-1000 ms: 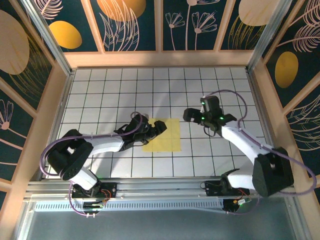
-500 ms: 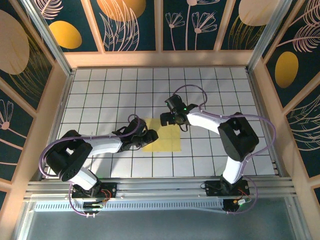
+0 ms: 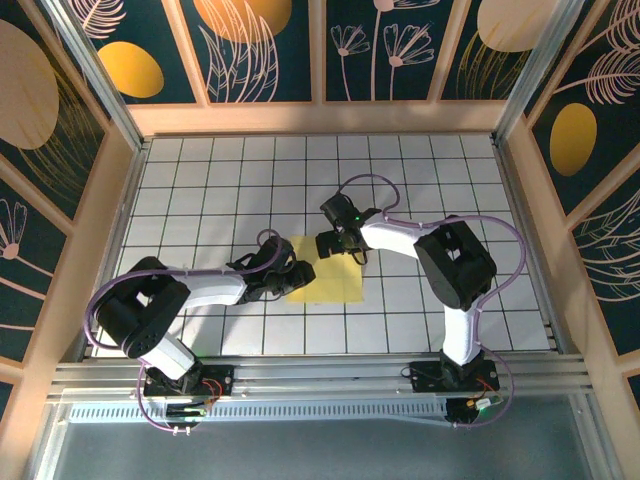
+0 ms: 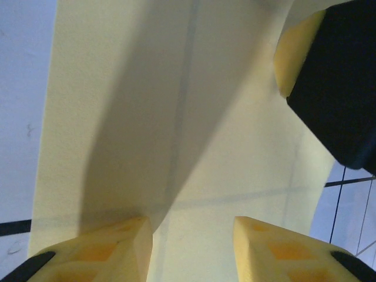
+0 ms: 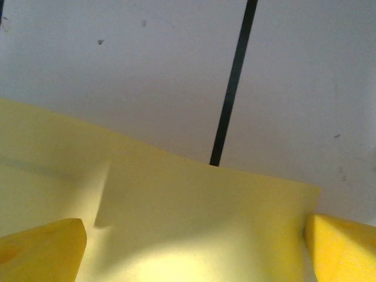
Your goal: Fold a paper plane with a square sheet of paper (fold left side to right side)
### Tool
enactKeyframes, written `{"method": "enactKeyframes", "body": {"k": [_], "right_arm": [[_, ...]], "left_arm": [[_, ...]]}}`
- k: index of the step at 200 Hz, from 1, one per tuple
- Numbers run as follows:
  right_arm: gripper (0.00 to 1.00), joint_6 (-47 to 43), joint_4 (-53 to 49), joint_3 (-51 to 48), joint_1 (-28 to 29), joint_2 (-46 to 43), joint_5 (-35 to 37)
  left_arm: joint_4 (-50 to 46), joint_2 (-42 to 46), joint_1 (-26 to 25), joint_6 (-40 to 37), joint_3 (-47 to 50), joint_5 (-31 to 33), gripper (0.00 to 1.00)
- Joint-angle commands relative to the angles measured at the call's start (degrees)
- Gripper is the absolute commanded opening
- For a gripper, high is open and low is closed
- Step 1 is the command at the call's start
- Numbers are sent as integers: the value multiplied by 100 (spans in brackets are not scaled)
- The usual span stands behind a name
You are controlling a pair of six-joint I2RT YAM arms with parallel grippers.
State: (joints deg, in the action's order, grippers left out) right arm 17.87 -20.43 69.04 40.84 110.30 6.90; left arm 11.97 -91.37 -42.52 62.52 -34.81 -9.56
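Note:
The square sheet of paper [image 3: 335, 275] lies pale yellow on the gridded table, mid-field. My left gripper [image 3: 296, 272] rests low on the sheet's left edge. In the left wrist view its yellow fingertips [image 4: 126, 249] stand partly apart on the paper [image 4: 223, 153], with bare sheet between them; a soft shadow runs up from the left tip. My right gripper [image 3: 337, 243] sits over the sheet's far edge, open wide, with the paper [image 5: 194, 223] spread between its tips [image 5: 41, 252]. One right finger [image 4: 329, 76] also shows as a black block at the top right of the left wrist view.
The white gridded table [image 3: 220, 180] is fenced by wooden walls on three sides. The arm bases stand on the metal rail [image 3: 320, 385] at the near edge. A black grid line [image 5: 235, 82] runs just beyond the paper's far edge.
The right arm swung in from the right to the paper's far edge. The left gripper's jaws have narrowed on the sheet's left edge. The sheet has stayed in place.

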Motion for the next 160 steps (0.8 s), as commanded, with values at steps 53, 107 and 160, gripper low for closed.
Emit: {"method": "enactKeyframes", "body": {"k": [53, 107, 160], "right_arm": [[82, 111, -588, 56, 404, -124, -563], [54, 156, -681, 20, 416, -312, -979], [32, 142, -546, -128, 205, -606, -1524]], "left_arm": [[-134, -258, 12, -8, 82, 67, 41], [66, -217, 14, 89, 116, 51, 41], [91, 150, 113, 86, 193, 149, 50]]}}
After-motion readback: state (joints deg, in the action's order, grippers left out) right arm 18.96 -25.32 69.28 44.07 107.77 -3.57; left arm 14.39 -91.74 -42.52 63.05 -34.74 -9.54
